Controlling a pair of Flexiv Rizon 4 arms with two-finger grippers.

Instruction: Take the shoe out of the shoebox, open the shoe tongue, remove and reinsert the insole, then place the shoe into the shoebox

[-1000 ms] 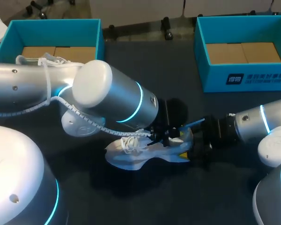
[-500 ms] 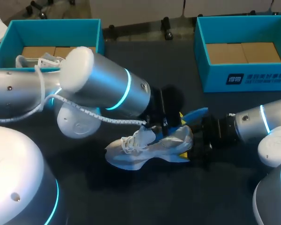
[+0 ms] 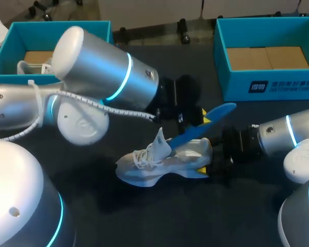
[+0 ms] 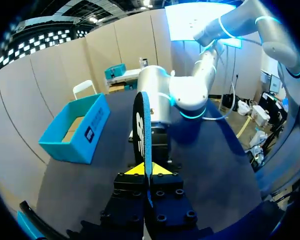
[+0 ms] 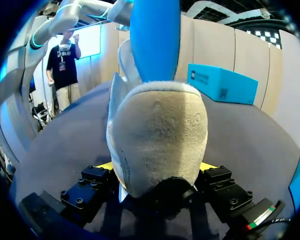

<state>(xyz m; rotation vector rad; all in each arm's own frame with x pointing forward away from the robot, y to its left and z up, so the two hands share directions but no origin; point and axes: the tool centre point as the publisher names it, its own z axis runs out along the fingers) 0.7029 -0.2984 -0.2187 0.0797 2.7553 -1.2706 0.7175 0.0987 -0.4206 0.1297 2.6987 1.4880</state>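
Nearest the robot, at the middle of the dark table (image 3: 144,216), the white lace-up sneaker (image 3: 159,165) lies on its sole, outside both boxes. Its grey heel is clamped from both sides by the right gripper (image 5: 156,169), so that the shoe is steadied against the pull on the insole. The tongue (image 3: 159,141) is stood up, which leaves the opening free.

Just above the shoe, the long blue foam insole (image 3: 203,126) is held slanting upward, its lower end at the opening. The left gripper (image 4: 146,170) is closed on the insole, with the thin edge between the yellow tips. Removal is judged nearly complete; reinsertion is not yet done.

Farther off, two open teal cardboard shoeboxes are set at the table's far corners. The left shoebox (image 3: 56,28) holds a second white shoe (image 3: 33,66). The right shoebox (image 3: 278,85) shows only its brown cardboard floor.
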